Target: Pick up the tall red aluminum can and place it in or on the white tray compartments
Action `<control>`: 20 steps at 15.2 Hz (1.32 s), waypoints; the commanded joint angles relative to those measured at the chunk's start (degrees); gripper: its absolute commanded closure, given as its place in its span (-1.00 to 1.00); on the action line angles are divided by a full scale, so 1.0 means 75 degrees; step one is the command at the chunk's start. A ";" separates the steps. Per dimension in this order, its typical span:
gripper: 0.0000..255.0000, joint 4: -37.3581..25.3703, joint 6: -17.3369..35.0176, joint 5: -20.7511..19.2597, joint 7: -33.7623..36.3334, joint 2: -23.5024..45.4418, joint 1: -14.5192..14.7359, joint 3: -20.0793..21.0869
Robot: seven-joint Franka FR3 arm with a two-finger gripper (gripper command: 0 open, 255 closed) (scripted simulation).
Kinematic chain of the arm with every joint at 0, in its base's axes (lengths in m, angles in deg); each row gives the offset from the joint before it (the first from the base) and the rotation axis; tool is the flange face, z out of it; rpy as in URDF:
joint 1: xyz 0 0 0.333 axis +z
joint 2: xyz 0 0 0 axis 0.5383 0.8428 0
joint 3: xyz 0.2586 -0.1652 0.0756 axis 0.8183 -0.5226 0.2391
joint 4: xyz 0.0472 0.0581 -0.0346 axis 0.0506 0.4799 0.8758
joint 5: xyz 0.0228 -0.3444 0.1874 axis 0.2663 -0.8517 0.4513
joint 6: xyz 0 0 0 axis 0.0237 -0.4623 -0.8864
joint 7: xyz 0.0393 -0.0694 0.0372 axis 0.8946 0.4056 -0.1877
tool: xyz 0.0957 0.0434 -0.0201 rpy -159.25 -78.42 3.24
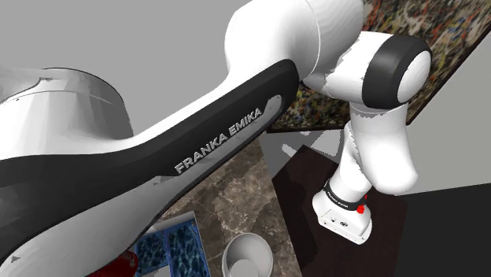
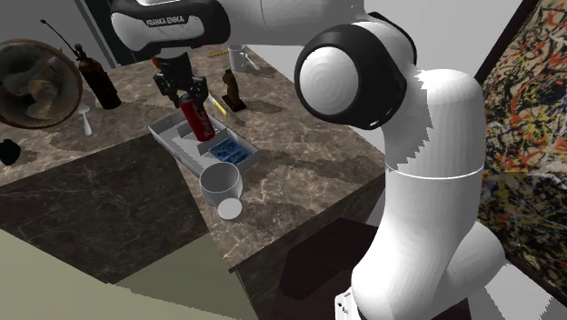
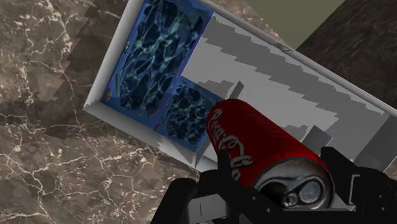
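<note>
Holding the red can [image 3: 267,143] clasped between the fingers of my end effector [image 3: 280,194], I hang above the tray [image 3: 146,130]. The can sits over the tray's plain pale part, just beside its two blue compartments [image 3: 159,57]. In the second exterior view the can leans rather than standing straight over the tray.

That lean is my main worry. The can is a smooth, glossy cylinder and I grip it near its top end, so I judge it could swivel or slide between my fingers. If I let go this far above the tray, the bottom edge might strike one of the thin upright dividers in the tray. The can could then topple, roll and clear the tray's low wall onto the table [image 3: 51,159]. A white cup [image 2: 221,185] stands just beside the tray's blue end, and a rolling can could knock it.

The can is shiny red with white script, and its silvery lid has a pull tab. The tray is a shallow rectangle with thin white walls. Two of its cells are lined with a mottled blue pattern like rippling water, and the rest is flat grey-white. The table looks like brown marble with pale veins. The cup is plain, round and slightly tapered.
</note>
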 commanded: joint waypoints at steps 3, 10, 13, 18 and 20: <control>1.00 0.0041 0.0015 -0.0010 0.0029 0.0087 0.0036 -0.0001; -1.00 -0.0078 -0.0044 -0.0033 0.0020 0.0151 0.0060 -0.0009; -1.00 0.0042 0.0015 -0.0012 0.0030 0.0087 0.0032 0.0003; -1.00 -0.0989 -0.0969 0.0011 -0.0047 0.0108 0.0204 0.0031; -1.00 -0.0989 -0.0969 0.0011 -0.0047 0.0108 0.0203 0.0031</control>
